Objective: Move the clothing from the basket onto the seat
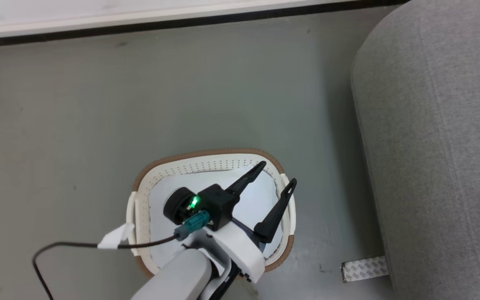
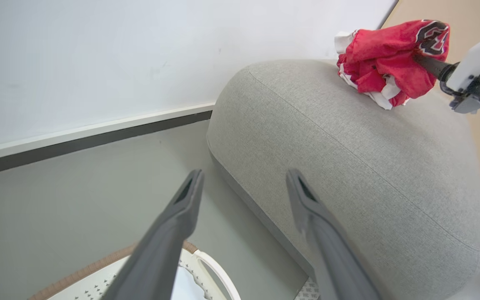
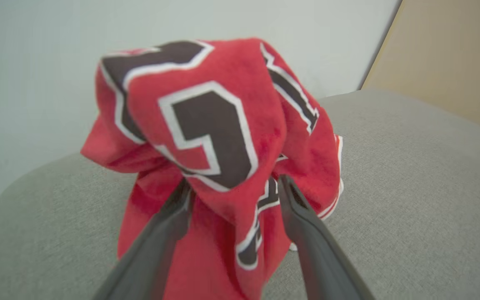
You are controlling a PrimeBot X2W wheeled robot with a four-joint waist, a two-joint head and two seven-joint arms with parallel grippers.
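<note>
At lower centre, left gripper [image 1: 276, 173] fingers stand apart over the basket [image 1: 206, 155]; right gripper [image 3: 235, 185] fingers apart, red jersey [image 3: 206, 125] between them, on the seat [image 3: 411, 187].

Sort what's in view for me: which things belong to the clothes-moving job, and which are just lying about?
Part of the job:
red garment, resting on the seat
basket
right gripper, open, with the garment between its fingers
left gripper, open over the basket

Just lying about:
patterned strip on the floor by the seat
</note>
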